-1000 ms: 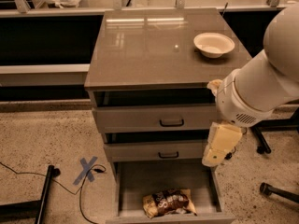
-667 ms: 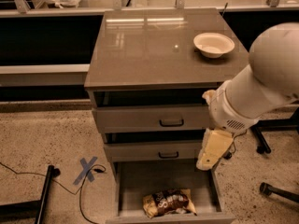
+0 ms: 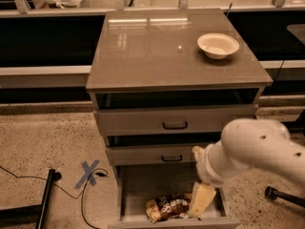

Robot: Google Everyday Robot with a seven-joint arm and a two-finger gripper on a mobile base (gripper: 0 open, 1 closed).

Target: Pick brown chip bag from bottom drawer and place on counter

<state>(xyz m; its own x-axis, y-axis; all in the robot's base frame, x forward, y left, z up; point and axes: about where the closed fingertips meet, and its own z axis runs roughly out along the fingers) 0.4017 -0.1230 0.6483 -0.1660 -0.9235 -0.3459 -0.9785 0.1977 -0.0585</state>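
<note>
Camera view: looks down on a grey drawer cabinet from the front
Brown chip bag: lies crinkled on the grey tray of the open bottom drawer, towards its front
Gripper: low inside that drawer at the bag's right end, touching or just beside it; fully open
Arm: white and bulky, covers the drawer's right side
Counter: carries a white bowl near its back right corner
Floor: blue tape cross and black cable left of the cabinet
</note>
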